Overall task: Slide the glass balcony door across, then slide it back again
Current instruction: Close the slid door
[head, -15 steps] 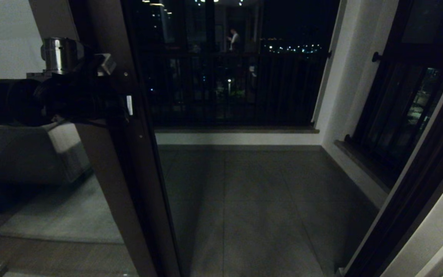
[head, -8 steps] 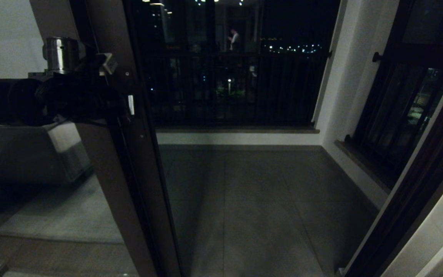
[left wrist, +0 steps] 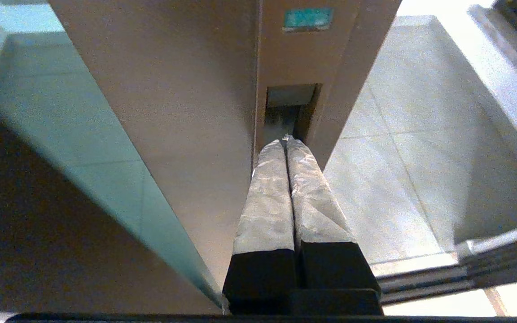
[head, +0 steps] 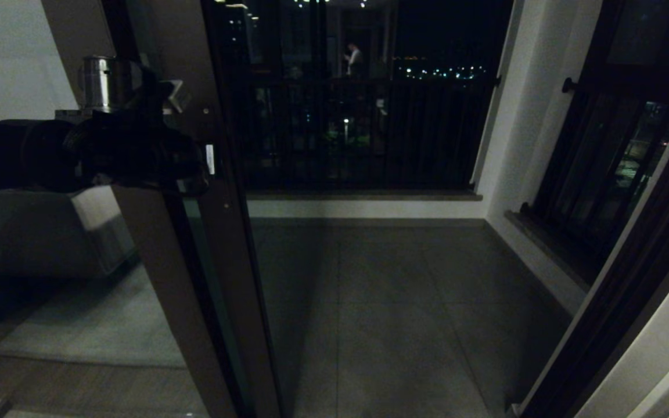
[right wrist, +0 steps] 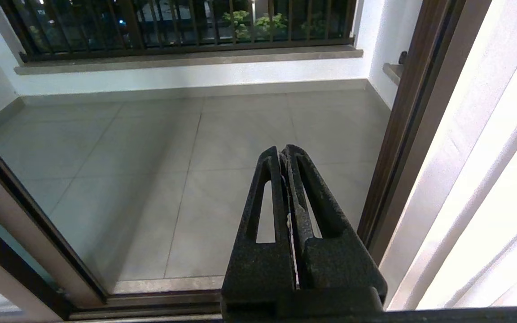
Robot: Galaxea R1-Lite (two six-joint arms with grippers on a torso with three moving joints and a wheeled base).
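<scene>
The glass balcony door (head: 218,261) shows as a dark brown stile slanting down the left of the head view, with glass to its left. My left gripper (head: 195,174) reaches in from the left at the stile. In the left wrist view the left gripper (left wrist: 286,140) is shut, and its taped fingertips poke into the narrow recessed pull slot (left wrist: 291,101) of the stile (left wrist: 186,89). Nothing is held between the fingers. My right gripper (right wrist: 283,150) is shut and empty. It hangs over the tiled floor near the right door jamb (right wrist: 397,134) and does not show in the head view.
The doorway opens onto a tiled balcony floor (head: 398,302) with a dark railing (head: 358,133) at the back. A black-framed window with bars (head: 613,151) lines the right wall. The dark jamb (head: 619,313) stands at the right, and the floor track (right wrist: 151,305) runs below.
The door stile and my left gripper have shifted a little to the right, most of it in the last half second. The opening is slightly narrower.
</scene>
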